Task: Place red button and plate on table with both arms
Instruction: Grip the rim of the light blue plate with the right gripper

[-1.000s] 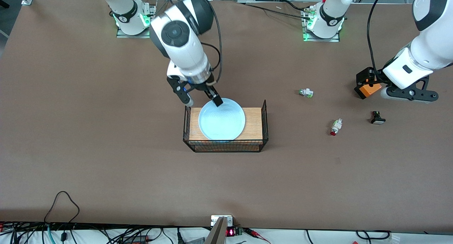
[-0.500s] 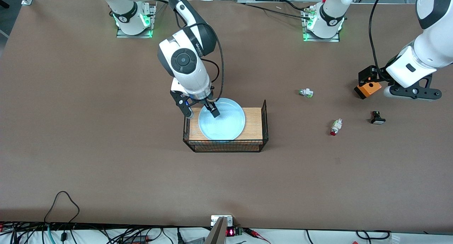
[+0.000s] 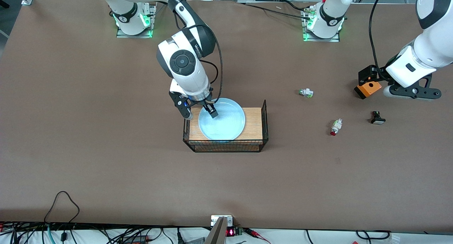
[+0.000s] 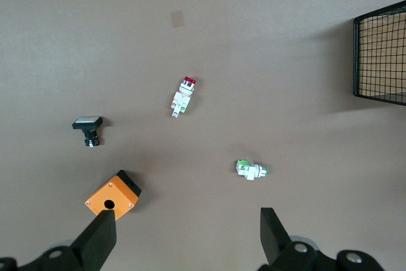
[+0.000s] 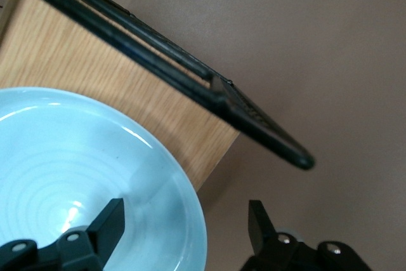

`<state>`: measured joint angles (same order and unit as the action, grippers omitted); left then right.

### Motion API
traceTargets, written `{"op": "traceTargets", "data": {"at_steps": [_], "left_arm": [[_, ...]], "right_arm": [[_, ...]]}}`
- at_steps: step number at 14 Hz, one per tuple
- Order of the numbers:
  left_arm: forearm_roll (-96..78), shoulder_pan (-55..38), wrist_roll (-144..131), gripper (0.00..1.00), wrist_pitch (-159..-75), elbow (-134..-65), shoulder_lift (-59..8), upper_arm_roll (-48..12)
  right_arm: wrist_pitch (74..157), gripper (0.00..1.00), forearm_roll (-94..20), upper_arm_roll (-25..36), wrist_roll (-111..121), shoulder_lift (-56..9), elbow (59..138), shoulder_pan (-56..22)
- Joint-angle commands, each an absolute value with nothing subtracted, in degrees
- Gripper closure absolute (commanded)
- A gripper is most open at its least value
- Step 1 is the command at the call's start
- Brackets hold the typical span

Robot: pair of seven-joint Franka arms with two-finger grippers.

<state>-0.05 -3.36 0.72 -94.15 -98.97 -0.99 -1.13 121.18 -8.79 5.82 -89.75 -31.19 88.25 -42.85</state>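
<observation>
Even overhead light fell on the matte brown table (image 3: 106, 137), shadows stayed soft, and the round pale-blue plate (image 5: 76, 176) showed mild glare.

My front camera looks down from high across the table (image 3: 106, 159). Each wrist camera looks down closely; both share the wire rack (image 4: 380, 55) with it.

robot lab; bench-mounted arms (image 3: 184, 60); cabling
</observation>
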Motion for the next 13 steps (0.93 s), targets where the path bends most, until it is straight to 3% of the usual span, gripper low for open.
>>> {"op": "traceTargets", "data": {"at_steps": [1, 5, 10, 11, 13], "left_arm": [[-0.26, -3.60, 0.79, 0.00, -93.08, -98.53, -0.44, -0.88], [-0.26, -3.69, 0.79, 0.00, -93.08, -98.44, -0.44, -0.97], [-0.26, -3.69, 0.62, 0.00, -93.08, -98.44, -0.44, -0.97], [-0.35, -3.69, 0.62, 0.00, -93.08, -98.44, -0.35, -0.97], [-0.35, -3.69, 0.70, 0.00, -93.08, -98.44, -0.35, -0.97]], "right_arm": [[119.27, 0.23, -8.79, 5.71, -90.26, -31.03, 87.28, -42.63], [119.18, 0.56, -8.44, 5.71, -88.25, -30.85, 87.28, -42.98], [118.74, 0.74, -8.44, 5.80, -83.43, -29.97, 87.36, -42.72], [117.44, 0.86, -8.52, 5.89, -81.58, -29.97, 87.36, -42.54], [116.37, 0.96, -8.53, 5.80, -79.55, -30.06, 87.28, -42.10]]}}
